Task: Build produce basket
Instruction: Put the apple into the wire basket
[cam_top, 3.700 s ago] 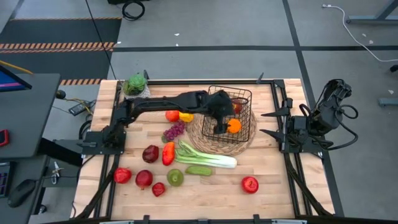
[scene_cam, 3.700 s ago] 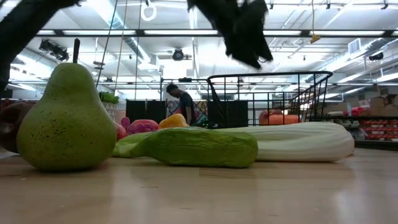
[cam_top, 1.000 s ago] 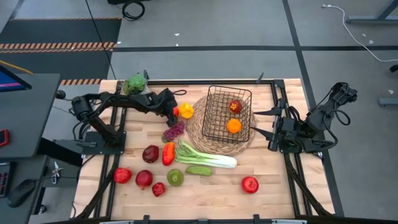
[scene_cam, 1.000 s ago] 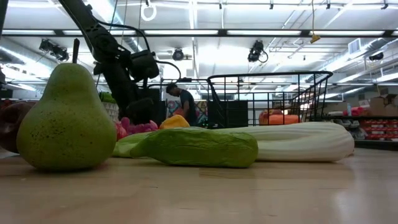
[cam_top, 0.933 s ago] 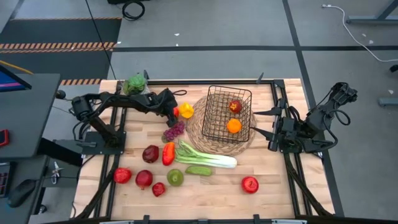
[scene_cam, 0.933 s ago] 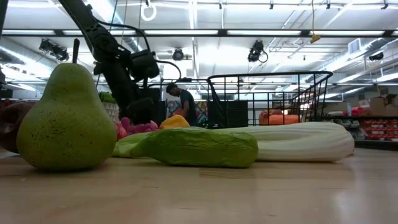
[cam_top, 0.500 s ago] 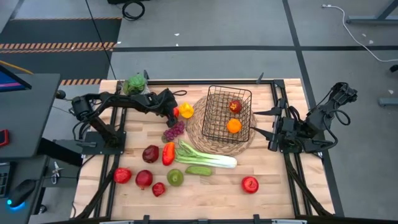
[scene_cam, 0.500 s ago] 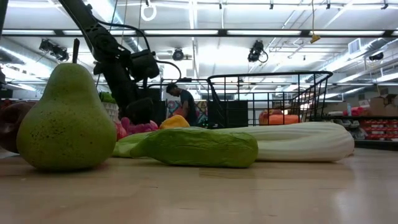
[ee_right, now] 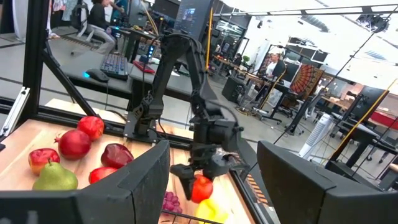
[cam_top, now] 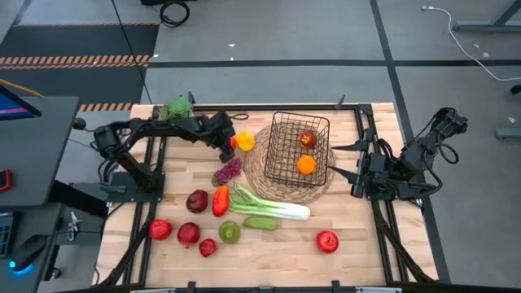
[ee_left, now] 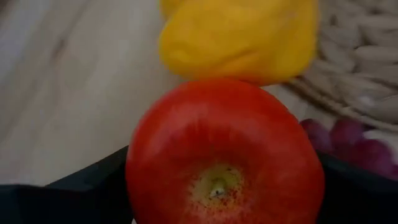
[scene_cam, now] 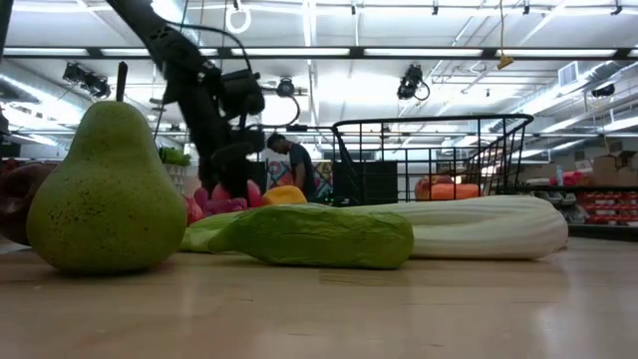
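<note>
Desk [cam_top: 342,244] carries scattered produce; the basket [cam_top: 298,149] stands on a woven mat [cam_top: 259,175] at centre-right, holding an apple and an orange. Left end effector [cam_top: 229,144] hovers just beside the mat's left edge, pinching a red apple [ee_left: 224,155] between its fingers, with a yellow pepper [cam_top: 244,142] just beyond. Right end effector [cam_top: 346,160] waits at the right edge, spread. Step in hand: carrying the apple. Next move likely calls for lifting over the basket rim, then release.
</note>
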You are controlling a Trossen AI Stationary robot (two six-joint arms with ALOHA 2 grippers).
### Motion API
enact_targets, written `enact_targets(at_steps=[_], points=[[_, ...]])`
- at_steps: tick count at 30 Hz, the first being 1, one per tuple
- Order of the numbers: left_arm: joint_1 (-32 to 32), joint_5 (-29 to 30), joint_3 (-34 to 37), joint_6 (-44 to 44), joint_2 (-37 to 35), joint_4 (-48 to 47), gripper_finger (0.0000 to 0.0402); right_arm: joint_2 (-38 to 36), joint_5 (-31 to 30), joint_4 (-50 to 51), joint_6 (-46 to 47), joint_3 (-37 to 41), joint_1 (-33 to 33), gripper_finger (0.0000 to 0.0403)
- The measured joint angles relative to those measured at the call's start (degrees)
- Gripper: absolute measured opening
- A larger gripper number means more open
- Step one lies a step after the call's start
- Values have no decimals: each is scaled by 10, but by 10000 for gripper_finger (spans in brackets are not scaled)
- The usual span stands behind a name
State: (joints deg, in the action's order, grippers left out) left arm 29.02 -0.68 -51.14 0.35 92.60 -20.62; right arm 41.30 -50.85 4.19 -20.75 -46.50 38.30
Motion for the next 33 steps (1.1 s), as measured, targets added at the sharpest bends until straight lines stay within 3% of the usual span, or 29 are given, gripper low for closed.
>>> enact_targets(at_steps=[10, 24, 33], points=[[-36, 0, -176, 3, 0, -167, 348, 0, 0, 7, 2, 0, 0, 247], [-208, 4, -284, 15, 0, -141, 348, 0, 0, 12, 2, 0, 0, 247], [-321, 182, -296, 10, 0, -84, 348, 0, 0, -6, 17, 0, 1, 247]])
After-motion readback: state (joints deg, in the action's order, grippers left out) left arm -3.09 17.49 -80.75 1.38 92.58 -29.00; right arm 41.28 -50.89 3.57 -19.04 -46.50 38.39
